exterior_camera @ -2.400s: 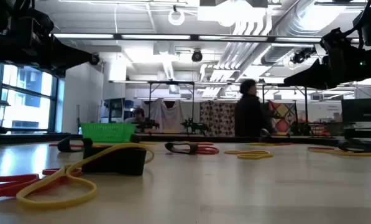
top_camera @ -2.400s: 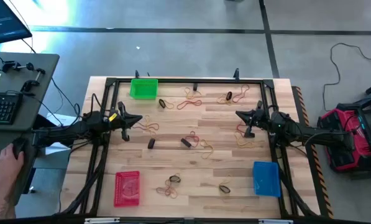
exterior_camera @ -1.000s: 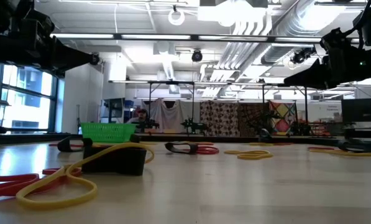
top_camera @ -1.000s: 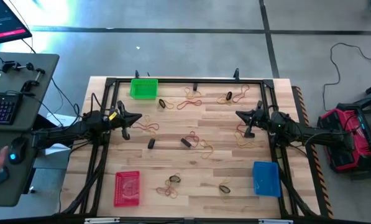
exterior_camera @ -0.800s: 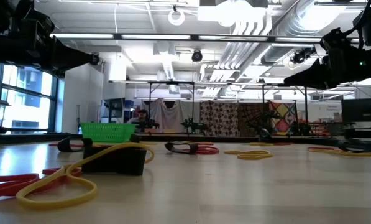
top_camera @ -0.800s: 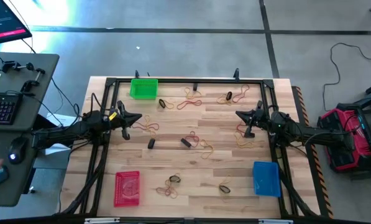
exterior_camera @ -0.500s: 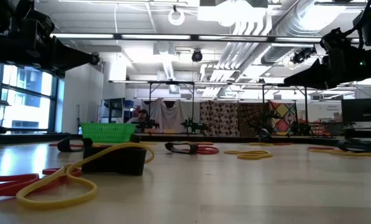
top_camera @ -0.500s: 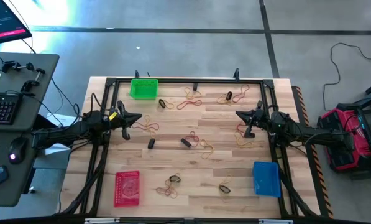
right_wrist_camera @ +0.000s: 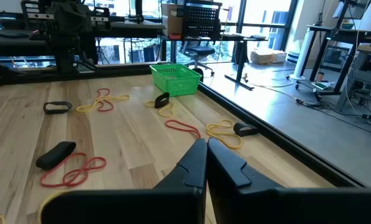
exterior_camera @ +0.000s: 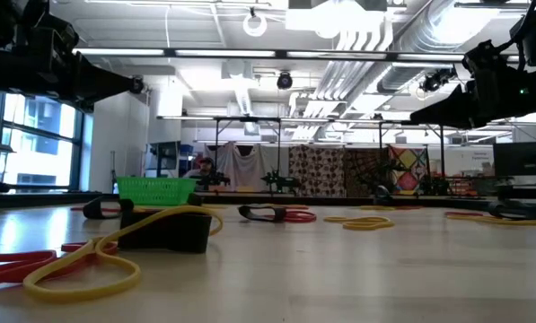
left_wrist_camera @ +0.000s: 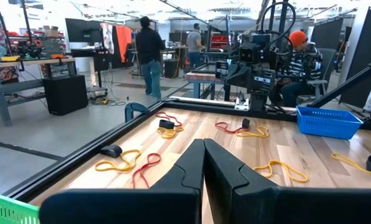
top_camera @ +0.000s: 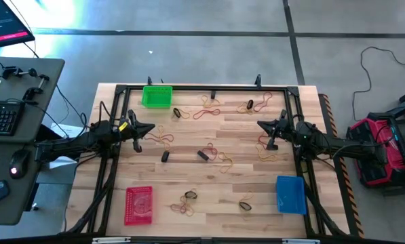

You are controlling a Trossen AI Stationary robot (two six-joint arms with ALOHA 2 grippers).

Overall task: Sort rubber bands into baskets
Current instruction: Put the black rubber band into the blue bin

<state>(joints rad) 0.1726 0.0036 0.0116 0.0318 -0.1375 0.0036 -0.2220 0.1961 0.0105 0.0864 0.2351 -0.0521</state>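
Observation:
Red, yellowish and black rubber bands (top_camera: 207, 154) lie scattered flat over the wooden table. The green basket (top_camera: 157, 96) stands at the far left, the red basket (top_camera: 139, 205) at the near left, the blue basket (top_camera: 290, 194) at the near right. My left gripper (top_camera: 150, 129) hangs shut above the table's left side, pointing level toward the middle. My right gripper (top_camera: 260, 124) hangs shut above the right side, pointing back at it. Neither has anything between its fingers (left_wrist_camera: 203, 163) (right_wrist_camera: 206, 163).
A black metal frame (top_camera: 205, 88) runs around the table's edge. A desk with a keyboard (top_camera: 0, 116) and mouse stands left of the table; a red bag (top_camera: 378, 150) lies on the floor to the right. People show in the room behind.
Both arms have kept still. A person's hand at the desk left of the table has drawn away out of view.

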